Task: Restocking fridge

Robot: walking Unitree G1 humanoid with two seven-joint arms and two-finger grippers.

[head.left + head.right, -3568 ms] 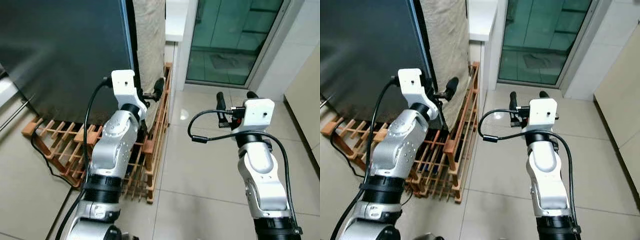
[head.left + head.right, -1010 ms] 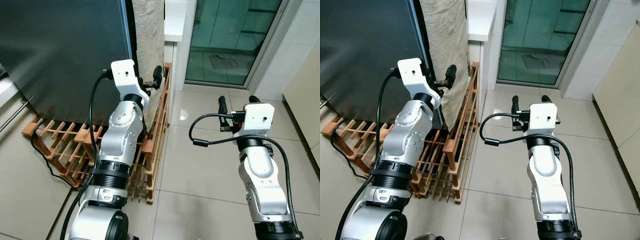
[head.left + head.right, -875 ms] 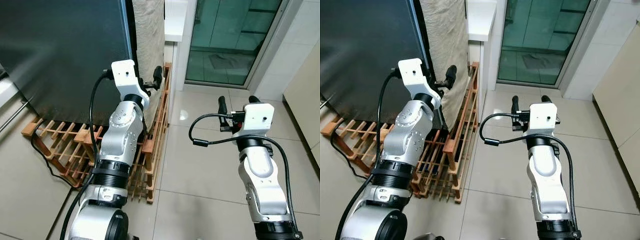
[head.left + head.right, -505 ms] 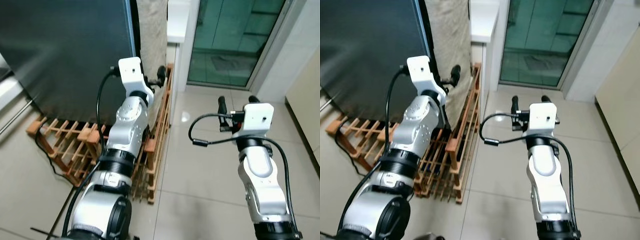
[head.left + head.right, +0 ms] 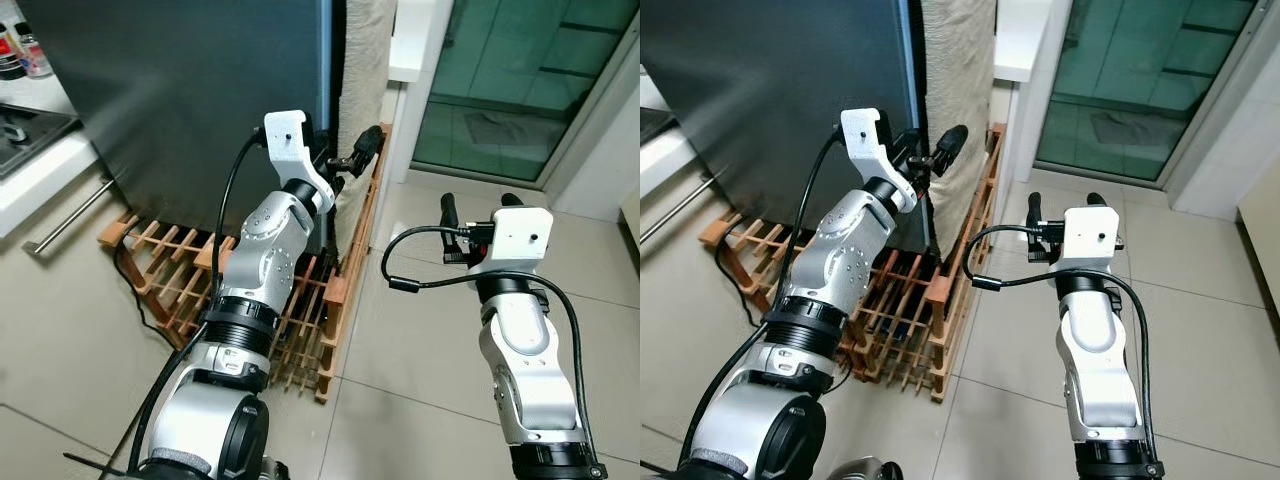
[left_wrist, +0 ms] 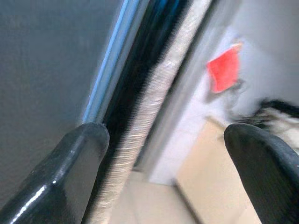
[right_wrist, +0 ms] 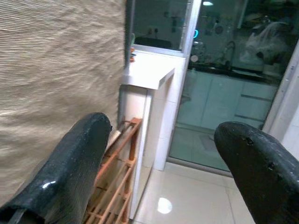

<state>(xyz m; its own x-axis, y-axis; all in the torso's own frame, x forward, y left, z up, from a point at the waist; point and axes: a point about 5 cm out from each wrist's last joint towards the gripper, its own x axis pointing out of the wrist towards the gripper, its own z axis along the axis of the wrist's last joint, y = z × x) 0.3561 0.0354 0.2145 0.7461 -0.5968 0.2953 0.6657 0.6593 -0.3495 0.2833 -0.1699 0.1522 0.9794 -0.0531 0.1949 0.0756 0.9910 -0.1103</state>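
Fridge: dark matte door, top cut off, contents hidden; left claw spread empty at its edge, right claw spread empty.

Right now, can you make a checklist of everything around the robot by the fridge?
Surface: pale tiled floor.
Job's things: dark fridge, door shut; a few bottles or jars on the counter at far left.
Clutter: wooden rack standing on the floor at the fridge's foot; beige cloth hanging beside the fridge.
Grippers: left tool raised at the fridge's right edge, fingers apart, holding nothing; right tool over the floor, fingers apart, holding nothing.
Cables: black cable looping from the right wrist; another on the left arm; a cord by the rack.
Surroundings: glass door, white counter at left.
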